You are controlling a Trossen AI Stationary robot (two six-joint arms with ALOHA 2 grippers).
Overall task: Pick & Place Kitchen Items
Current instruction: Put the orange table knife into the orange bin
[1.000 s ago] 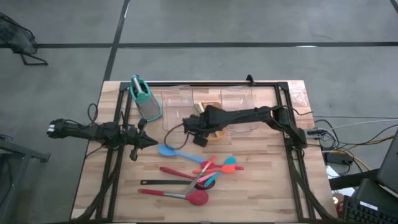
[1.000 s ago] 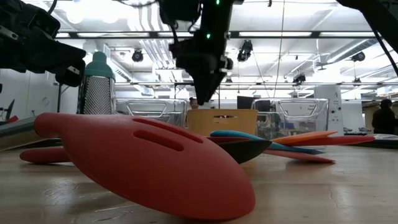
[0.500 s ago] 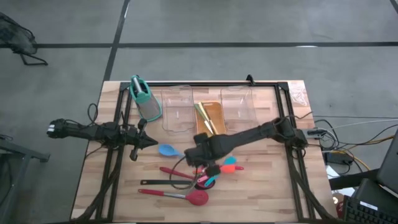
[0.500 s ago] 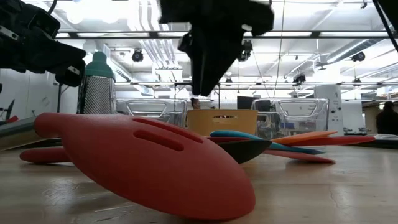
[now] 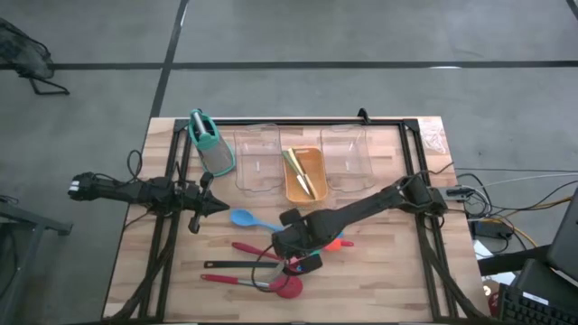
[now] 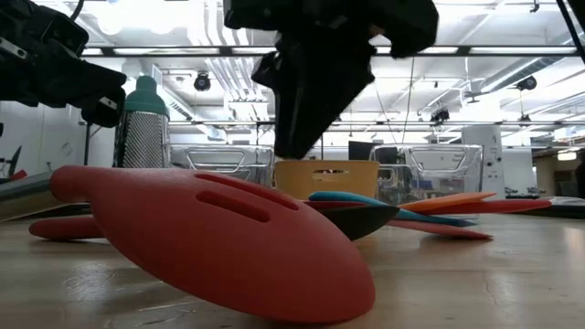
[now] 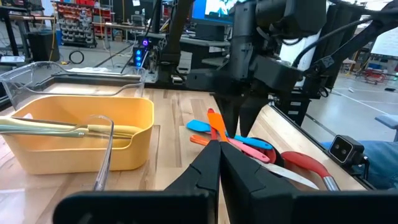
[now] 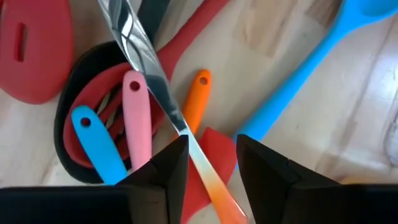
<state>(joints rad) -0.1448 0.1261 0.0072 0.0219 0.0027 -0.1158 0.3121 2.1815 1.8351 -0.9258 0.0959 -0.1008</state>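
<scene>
The wooden table (image 5: 379,271) carries a black frame, and both dark arms reach in over it. Along the far edge stand two clear trays (image 5: 256,161) with an orange tray (image 5: 304,173) between them; the orange one holds a couple of pale, slim utensils (image 5: 299,171). A teal-and-grey upright grater (image 5: 209,142) stands at the far left corner. The right arm stretches from the right side across to the middle, and the right gripper (image 8: 210,169) hangs low over the heap of kitchen items (image 5: 287,257) at the table's front middle, its fingers a narrow gap apart with nothing between them; they straddle a shiny metal knife blade that runs over the heap. Under it lie a black-rimmed red spoon head (image 8: 93,124), a small pink handle (image 8: 137,118), a small teal handle (image 8: 99,146) and a small orange handle (image 8: 194,102), close together. A blue spoon (image 5: 246,219) lies just left of the gripper, and a large red slotted head (image 6: 228,242) lies nearest the front edge. The left gripper (image 7: 219,163) waits at the left side of the table, its fingertips pressed together and holding nothing.
</scene>
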